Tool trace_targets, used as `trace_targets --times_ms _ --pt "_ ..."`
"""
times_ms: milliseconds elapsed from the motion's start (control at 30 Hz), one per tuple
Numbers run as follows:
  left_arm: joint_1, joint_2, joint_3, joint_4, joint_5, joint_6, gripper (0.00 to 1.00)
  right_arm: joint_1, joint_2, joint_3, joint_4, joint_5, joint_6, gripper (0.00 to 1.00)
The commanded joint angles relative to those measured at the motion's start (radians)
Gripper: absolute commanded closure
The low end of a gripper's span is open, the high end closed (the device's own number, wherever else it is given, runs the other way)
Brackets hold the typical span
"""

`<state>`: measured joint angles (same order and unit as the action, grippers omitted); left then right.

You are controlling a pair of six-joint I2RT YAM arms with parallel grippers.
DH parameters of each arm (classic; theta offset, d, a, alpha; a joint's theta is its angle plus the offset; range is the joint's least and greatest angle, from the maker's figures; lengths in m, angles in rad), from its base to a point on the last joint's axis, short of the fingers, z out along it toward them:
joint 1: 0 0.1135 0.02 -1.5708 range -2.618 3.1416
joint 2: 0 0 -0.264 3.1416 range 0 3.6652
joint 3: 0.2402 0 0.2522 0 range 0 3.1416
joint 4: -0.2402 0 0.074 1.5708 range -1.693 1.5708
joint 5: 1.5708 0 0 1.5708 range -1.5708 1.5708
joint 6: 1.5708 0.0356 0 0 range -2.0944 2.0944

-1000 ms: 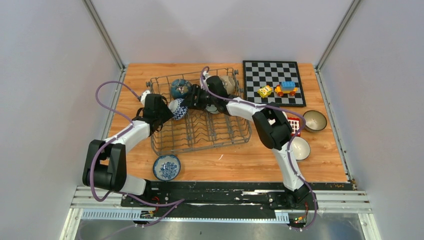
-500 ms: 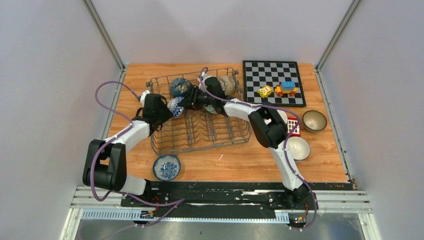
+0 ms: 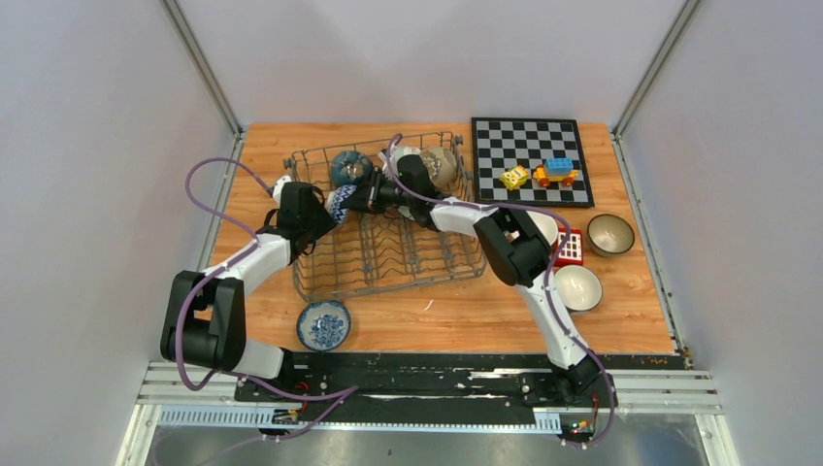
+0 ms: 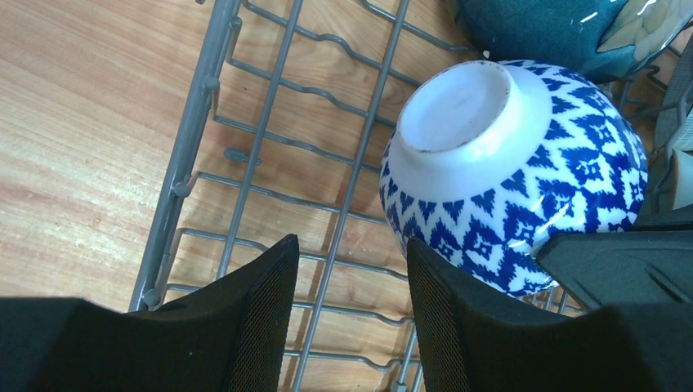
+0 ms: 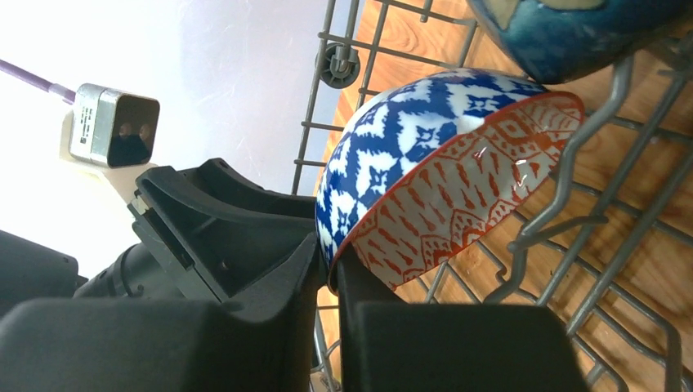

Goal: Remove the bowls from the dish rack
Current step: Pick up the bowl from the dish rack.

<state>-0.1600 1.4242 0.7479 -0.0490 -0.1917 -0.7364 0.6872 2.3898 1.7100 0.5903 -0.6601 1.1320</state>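
The grey wire dish rack (image 3: 388, 260) holds a blue-and-white bowl (image 3: 340, 206) on its side, a dark teal bowl (image 3: 347, 167) and a beige bowl (image 3: 442, 163). My right gripper (image 5: 328, 278) is shut on the rim of the blue-and-white bowl (image 5: 441, 171), one finger on the patterned outside and one on the red-patterned inside. My left gripper (image 4: 351, 278) stands open just left of that bowl (image 4: 523, 180), with only rack wires (image 4: 270, 139) between its fingers. The teal bowl (image 4: 556, 28) sits just behind.
A blue-and-white bowl (image 3: 323, 323) lies on the table in front of the rack. A brown bowl (image 3: 610, 233) and a cream bowl (image 3: 579, 287) sit at the right, beside a red item (image 3: 570, 245). The chessboard (image 3: 532, 160) carries toy blocks (image 3: 555, 172).
My right gripper has reached left and closed on the blue-and-white bowl's rim. The left gripper has barely moved and stays open.
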Motion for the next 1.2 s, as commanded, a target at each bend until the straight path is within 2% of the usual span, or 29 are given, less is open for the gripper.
trace_targets --times_ms 0,67,400,567,767,967,1167 --pt "0.0 -0.018 -0.004 0.008 -0.007 -0.002 0.46 0.016 0.037 0.031 0.07 -0.03 0.019 0.92" --pt "0.0 -0.031 -0.004 -0.003 -0.011 0.003 0.46 0.017 0.044 0.04 0.089 -0.039 0.028 1.0" --pt "0.0 -0.198 0.03 -0.14 -0.086 0.008 0.45 0.029 0.086 0.125 0.239 -0.111 0.102 1.0" --pt "0.0 -0.314 0.055 -0.236 -0.165 -0.036 0.4 0.051 0.108 0.207 0.243 -0.142 0.118 1.0" --pt "0.0 -0.443 0.079 -0.306 -0.222 -0.037 0.38 0.075 0.103 0.224 0.277 -0.152 0.14 1.0" --pt "0.0 -0.535 0.153 -0.38 -0.242 -0.059 0.3 0.086 0.02 0.203 0.252 -0.181 0.095 1.0" --pt "0.0 -0.583 0.273 -0.462 -0.251 -0.069 0.22 0.07 -0.173 0.044 0.166 -0.197 -0.041 1.0"
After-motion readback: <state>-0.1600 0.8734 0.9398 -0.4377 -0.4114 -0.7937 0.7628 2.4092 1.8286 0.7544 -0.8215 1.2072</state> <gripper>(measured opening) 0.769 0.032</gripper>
